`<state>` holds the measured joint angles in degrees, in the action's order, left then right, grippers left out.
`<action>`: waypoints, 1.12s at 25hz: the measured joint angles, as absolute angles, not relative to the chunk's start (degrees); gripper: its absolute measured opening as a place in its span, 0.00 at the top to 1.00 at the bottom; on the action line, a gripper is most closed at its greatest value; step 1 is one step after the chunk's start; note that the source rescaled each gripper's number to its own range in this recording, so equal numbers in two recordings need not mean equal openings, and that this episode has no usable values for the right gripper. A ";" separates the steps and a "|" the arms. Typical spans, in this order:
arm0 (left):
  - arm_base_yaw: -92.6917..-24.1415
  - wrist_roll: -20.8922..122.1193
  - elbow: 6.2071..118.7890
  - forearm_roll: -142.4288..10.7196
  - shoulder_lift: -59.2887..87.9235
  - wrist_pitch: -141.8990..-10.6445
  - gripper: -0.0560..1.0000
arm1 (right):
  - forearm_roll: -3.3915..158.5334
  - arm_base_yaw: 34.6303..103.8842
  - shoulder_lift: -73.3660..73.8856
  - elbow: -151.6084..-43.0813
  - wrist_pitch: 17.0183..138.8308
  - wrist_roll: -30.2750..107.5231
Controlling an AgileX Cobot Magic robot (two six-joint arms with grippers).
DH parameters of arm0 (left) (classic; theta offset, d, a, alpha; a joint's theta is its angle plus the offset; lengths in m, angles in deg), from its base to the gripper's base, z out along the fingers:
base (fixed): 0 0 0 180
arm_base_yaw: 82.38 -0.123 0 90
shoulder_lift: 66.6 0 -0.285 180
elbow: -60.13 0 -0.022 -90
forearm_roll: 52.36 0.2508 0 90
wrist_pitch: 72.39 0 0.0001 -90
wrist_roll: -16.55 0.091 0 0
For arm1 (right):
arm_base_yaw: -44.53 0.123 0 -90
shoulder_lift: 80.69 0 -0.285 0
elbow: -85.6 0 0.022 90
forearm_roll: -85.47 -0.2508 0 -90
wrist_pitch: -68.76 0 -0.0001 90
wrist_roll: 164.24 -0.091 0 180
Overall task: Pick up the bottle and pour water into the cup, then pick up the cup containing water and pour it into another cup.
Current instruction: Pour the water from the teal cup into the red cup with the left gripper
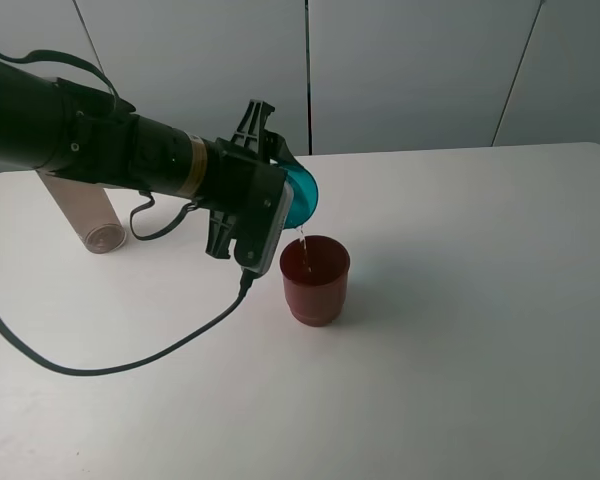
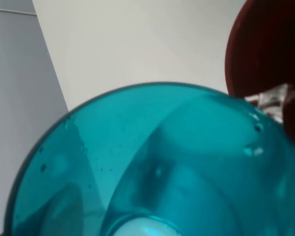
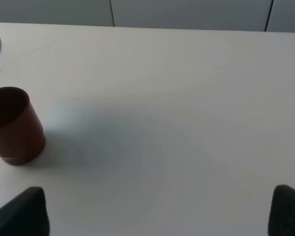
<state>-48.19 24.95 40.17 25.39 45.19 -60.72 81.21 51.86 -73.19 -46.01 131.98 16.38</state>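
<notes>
The teal cup [image 1: 302,195] is up off the desk [image 1: 480,350], tipped far over on its side with its mouth facing down toward the red cup [image 1: 316,280]. A thin stream of water [image 1: 302,243] falls from its lower rim into the red cup's open mouth. The left hand [image 1: 285,182] is clamped around the teal cup and carries it just above and behind the red cup, which stands upright on the desk near the middle. In the left wrist view the teal wall fills most of the frame. The bottle [image 1: 85,215] stands well apart at the far left, partly hidden behind the left arm. A black cable [image 1: 130,365] loops from that arm over the desk. The right hand [image 3: 152,214] hangs wide apart and holds nothing, well away from the red cup.
</notes>
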 joint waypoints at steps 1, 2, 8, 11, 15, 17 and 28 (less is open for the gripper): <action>-48.19 25.38 40.17 25.43 45.19 -60.62 0.64 | 81.21 51.86 -73.19 -46.01 131.98 16.38; -48.19 26.08 40.17 25.43 45.19 -60.68 0.64 | 81.21 51.86 -73.19 -46.01 131.98 16.38; -48.19 27.52 40.17 25.43 45.19 -60.58 0.64 | 81.21 51.86 -73.19 -46.01 131.98 16.38; -48.19 28.97 40.17 25.43 45.19 -60.58 0.64 | 81.21 51.86 -73.19 -46.01 131.98 16.38; -48.19 30.69 40.17 25.43 45.19 -60.58 0.64 | 81.21 51.86 -73.19 -46.01 131.98 16.38; -48.19 32.24 40.17 25.43 45.19 -60.58 0.64 | 81.21 51.86 -73.19 -46.01 131.98 16.38; -48.19 36.94 40.17 25.43 45.19 -60.58 0.64 | 81.21 51.86 -73.19 -46.01 131.98 16.38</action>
